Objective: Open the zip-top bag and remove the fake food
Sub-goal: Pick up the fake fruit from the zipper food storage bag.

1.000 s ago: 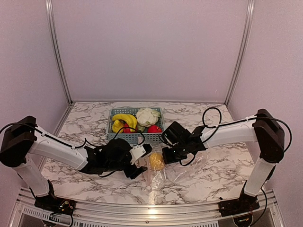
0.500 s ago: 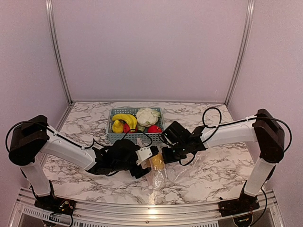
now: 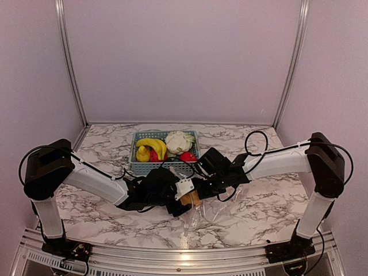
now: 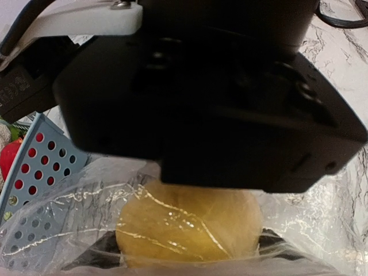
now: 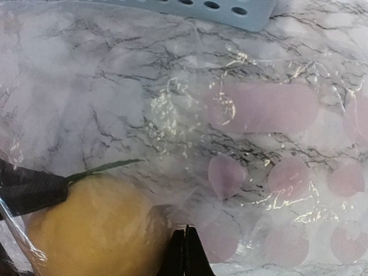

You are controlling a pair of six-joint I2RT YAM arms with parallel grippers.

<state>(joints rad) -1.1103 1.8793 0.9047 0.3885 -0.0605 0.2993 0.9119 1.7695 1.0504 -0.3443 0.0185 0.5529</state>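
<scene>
Our left fingers (image 3: 185, 201) have slid right, now flanking the round yellow-orange plastic fruit (image 3: 192, 198) inside the clear crinkly zip-top bag (image 3: 214, 211) by the desk's (image 3: 259, 201) near edge. Whether they grip it we cannot tell. The right fingers (image 5: 185, 253) are pinched closed on the bag, so removal seems close.

Basket (image 3: 144, 167) directly bhd bag (image 3: 213, 211); front free

basket (image 3: 164, 168): bananas (image 3: 150, 144), cauliflower (image 3: 179, 141), apple (image 3: 187, 156) inside | just in front of basket: left gripper (image 3: 185, 195) and right gripper (image 3: 202, 188) meeting at orange fruit (image 3: 191, 200) | clear bag (image 3: 210, 213): farther in front of basket
</scene>
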